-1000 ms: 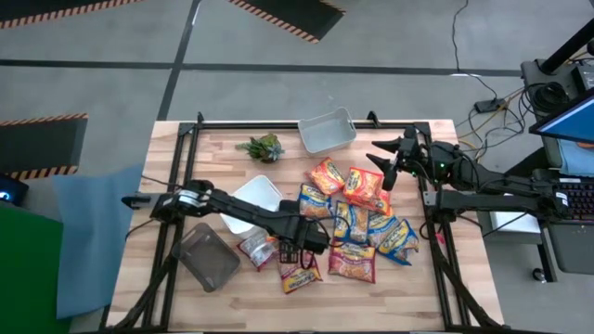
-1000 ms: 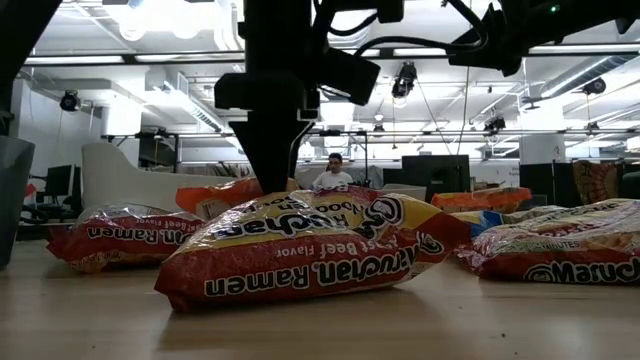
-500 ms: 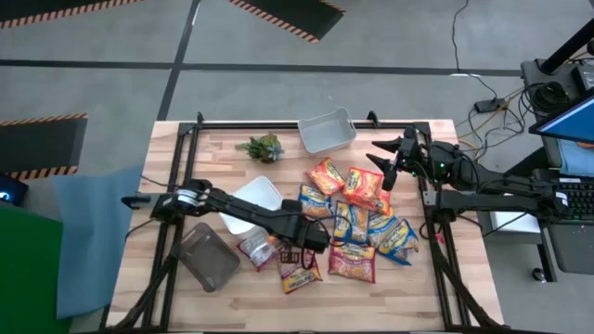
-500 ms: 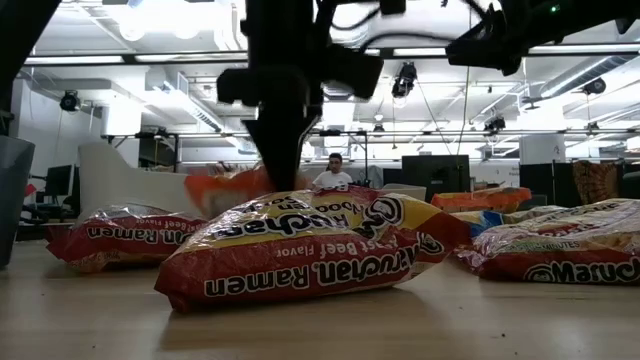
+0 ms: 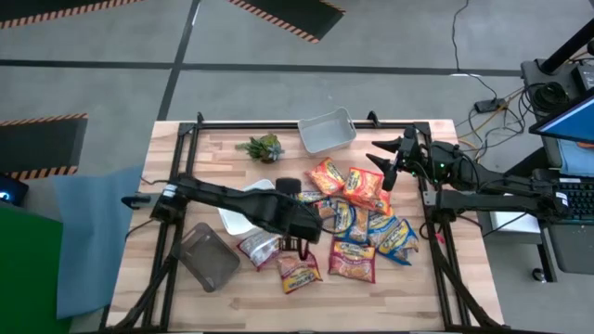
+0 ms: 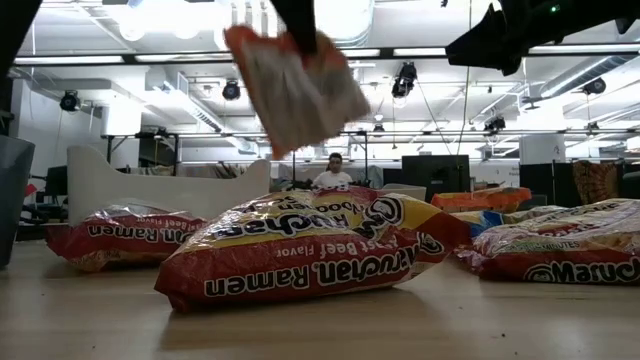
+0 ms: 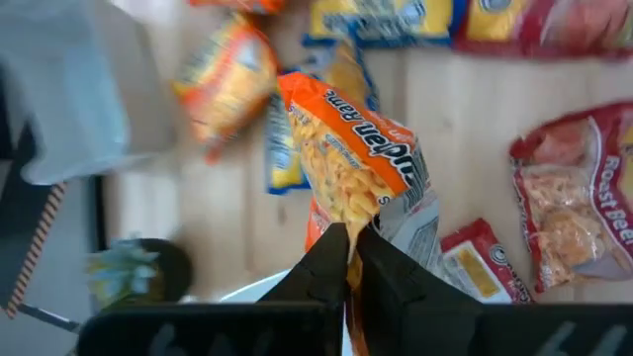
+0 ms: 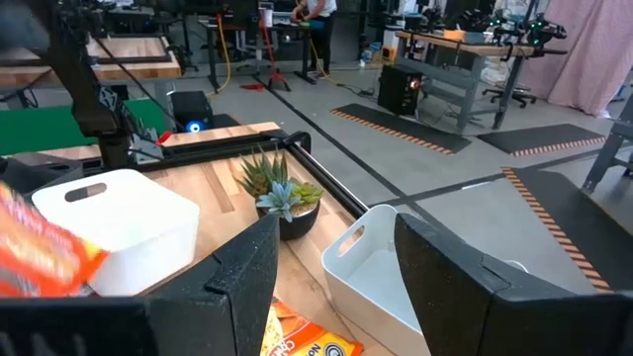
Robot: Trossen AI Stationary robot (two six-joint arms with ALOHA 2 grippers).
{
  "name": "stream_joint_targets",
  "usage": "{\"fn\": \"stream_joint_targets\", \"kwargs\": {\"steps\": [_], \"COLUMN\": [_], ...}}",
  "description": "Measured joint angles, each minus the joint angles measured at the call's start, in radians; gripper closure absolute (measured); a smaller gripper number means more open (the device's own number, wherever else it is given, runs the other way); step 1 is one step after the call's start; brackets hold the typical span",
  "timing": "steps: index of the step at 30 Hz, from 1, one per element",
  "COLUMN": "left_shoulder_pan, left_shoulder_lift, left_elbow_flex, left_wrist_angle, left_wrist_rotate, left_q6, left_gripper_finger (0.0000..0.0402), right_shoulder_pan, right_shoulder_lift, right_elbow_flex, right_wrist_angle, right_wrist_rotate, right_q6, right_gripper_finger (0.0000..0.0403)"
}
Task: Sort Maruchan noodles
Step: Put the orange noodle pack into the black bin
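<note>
— One orange packet [image 7: 348,163] is off the surface [image 5: 213,139], pinched at its edge between the left gripper's [image 7: 352,247] clenched fingers; the low view shows it hanging in the upper middle of the frame [image 6: 297,85].

— Where is that gripper in the overhead picture?

— Just left of centre, over the near edge of the white tub [image 5: 243,209], with the left arm reaching in from the left side.

— And the other noodles?

— Many packets lie in a loose heap [image 5: 362,218] right of centre. Two dark red ones [image 5: 260,249] sit below the gripper, beside a clear tub [image 5: 206,257] at lower left. A roast beef packet [image 6: 310,255] fills the low view's foreground.

— The right arm?

— Its right gripper [image 5: 383,160] hovers above the heap's upper right edge, fingers [image 8: 232,287] spread apart and holding nothing. Ahead of it stand a small green plant [image 8: 279,188] and a grey tub [image 5: 327,131] at upper centre.
</note>
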Motion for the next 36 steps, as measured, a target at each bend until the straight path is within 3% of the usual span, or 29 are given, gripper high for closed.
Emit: {"fn": "stream_joint_targets", "kwargs": {"steps": [5, 9, 13, 19, 27, 36], "left_shoulder_pan": [-0.008, -0.015, -0.027, -0.073, -0.155, -0.194], "left_shoulder_lift": [-0.052, -0.129, -0.225, -0.403, -0.641, -0.698], "left_elbow_flex": [0.115, 0.117, 0.048, -0.198, -0.640, -0.940], "left_wrist_angle": [-0.116, -0.112, -0.113, -0.112, -0.112, 0.009], "left_wrist_rotate": [-0.006, 0.197, 0.353, 0.477, 0.768, 0.782], "left_q6": [-0.026, 0.018, -0.030, -0.151, -0.428, -0.374], "left_gripper_finger": [0.0402, 0.0402, 0.0401, 0.0401, 0.0401, 0.0401], "right_shoulder_pan": [0.000, 0.000, 0.000, 0.000, 0.000, 0.000], "right_shoulder_lift": [0.000, 0.000, 0.002, 0.009, 0.009, 0.009], "right_elbow_flex": [0.000, 0.000, 0.000, 0.000, 0.000, 0.000], "right_wrist_angle": [0.000, 0.000, 0.000, -0.001, 0.000, 0.000], "right_wrist_rotate": [0.000, 0.000, 0.002, 0.004, 0.005, 0.007], "right_q6": [0.000, -0.002, -0.014, -0.014, -0.014, -0.014], "right_gripper_finger": [0.0211, 0.0211, 0.0211, 0.0211, 0.0211, 0.0211]}}
